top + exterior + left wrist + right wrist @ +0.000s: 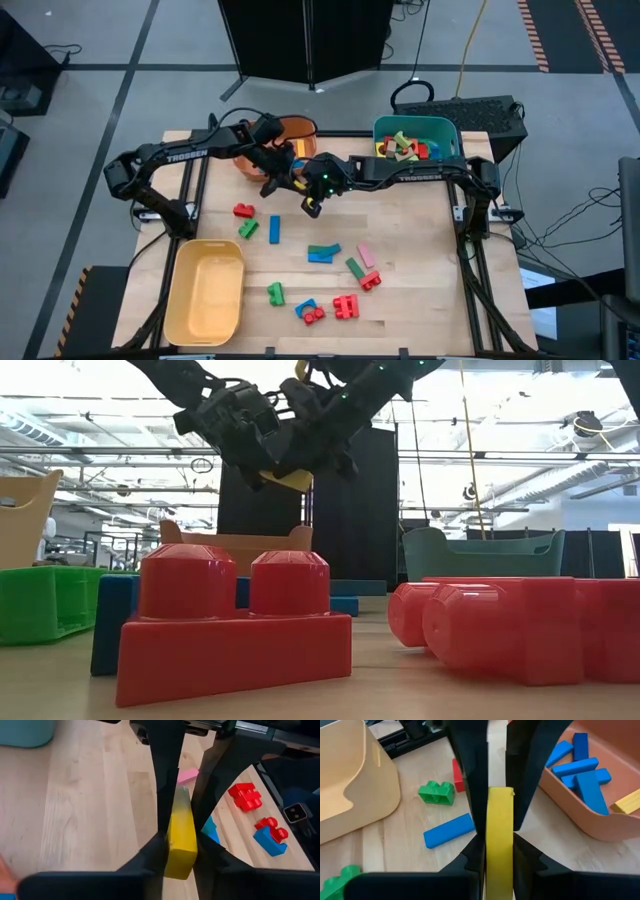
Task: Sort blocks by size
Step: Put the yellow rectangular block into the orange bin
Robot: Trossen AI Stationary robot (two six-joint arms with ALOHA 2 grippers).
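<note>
Landmark: the orange bin (pixel 295 135), at the table's far edge, left of centre in the high view.
Left gripper (pixel 283 172): raised above the table just in front of the orange bin; its fingers (pixel 165 785) are clamped on the two flat faces of a yellow block (pixel 179 837).
Right gripper (pixel 312 192): reaches in from the right to the same spot near the orange bin; its fingers (pixel 470 775) pinch the yellow block too, one on each side.
Yellow block: a flat bar, held off the table between both grippers, just in front of the orange bin; in the low view it shows as a yellow patch (pixel 290 480) under the two meeting arms.
Orange bin contents: several blue bars (pixel 577 770) and one yellow piece (pixel 627 802) lie inside.
Teal bin (pixel 415 138): right of the orange bin on the same far edge, holding a mixed heap of blocks; their shapes are probably too small to tell apart.
Yellow bin (pixel 207 290): well in front of the orange bin, at the table's near left corner.
Loose blocks: a red block (pixel 243 211), a green block (pixel 247 229) and a blue bar (pixel 274 229) lie in front of the orange bin; a pink bar (pixel 366 256) and red studded bricks (pixel 346 307) lie farther off, toward the near edge.
</note>
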